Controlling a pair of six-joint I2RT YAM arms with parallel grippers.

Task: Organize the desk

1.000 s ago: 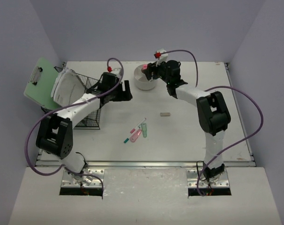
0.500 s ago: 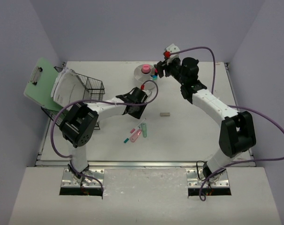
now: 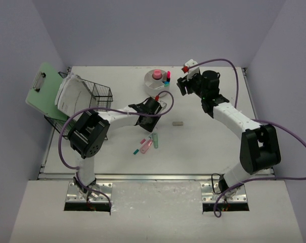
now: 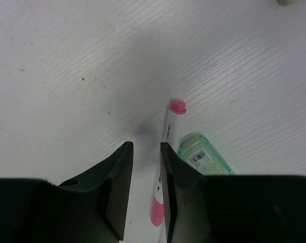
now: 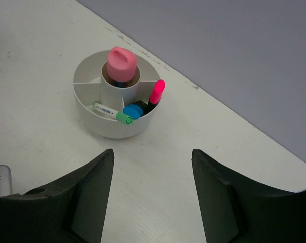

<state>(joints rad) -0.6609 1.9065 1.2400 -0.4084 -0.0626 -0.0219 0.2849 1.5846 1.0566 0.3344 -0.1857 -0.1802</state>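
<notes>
The desk (image 3: 208,147) is an off-white tabletop between lavender walls. My left gripper (image 3: 151,110) hovers over its middle, jaws a narrow gap apart and empty (image 4: 146,147). Below it lie a white pen with pink ends (image 4: 169,132) and a green tube (image 4: 203,157); both also show in the top view (image 3: 148,142). My right gripper (image 3: 182,85) is wide open and empty (image 5: 153,152), just right of a white round organizer (image 3: 151,87). The organizer (image 5: 107,126) holds a pink-topped piece (image 5: 122,63), a pink highlighter (image 5: 157,92), a blue cap (image 5: 132,111) and a green-capped marker (image 5: 110,112).
A black wire basket (image 3: 103,96) with papers (image 3: 72,93) stands at the left, and a green clipboard (image 3: 41,88) leans at its far side. A small grey eraser (image 3: 178,122) lies mid-desk. A metal rail (image 3: 158,177) runs along the front edge.
My left arm swung from the wire basket to the middle of the desk, above the pens. My right gripper drew back from over the organizer to its right.
</notes>
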